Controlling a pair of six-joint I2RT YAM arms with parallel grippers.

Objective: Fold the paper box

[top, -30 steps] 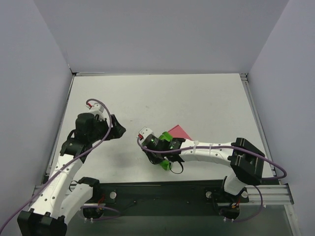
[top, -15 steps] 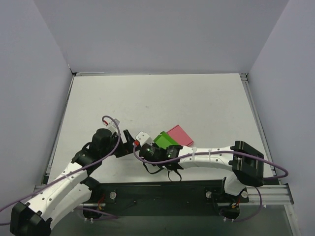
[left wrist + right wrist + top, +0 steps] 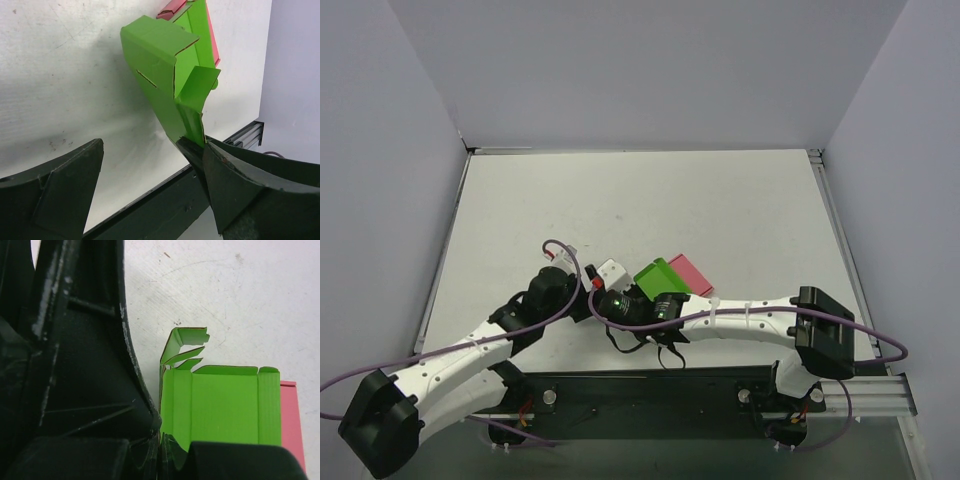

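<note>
The green paper box (image 3: pixel 657 274) is partly unfolded, its flaps and tabs loose, and stands tilted up off the table. My right gripper (image 3: pixel 636 292) is shut on the box's left wall, and the right wrist view shows the jaws (image 3: pixel 161 438) pinching that thin card beside the open green inside (image 3: pixel 225 405). My left gripper (image 3: pixel 588 300) has come in from the left and is open. In the left wrist view the box (image 3: pixel 160 60) rises ahead of the wide-spread left gripper (image 3: pixel 150 185), its lower edge right beside the right finger (image 3: pixel 245 185).
A flat pink box (image 3: pixel 691 271) lies right behind the green one, partly covered by it, and shows again as the pink box (image 3: pixel 290 415) at the right. The black rail (image 3: pixel 650 385) at the table's near edge runs just below both grippers.
My left arm has swung right and back toward the table's near edge, up to the box. My right gripper has closed on the box's wall and tipped the box up.
</note>
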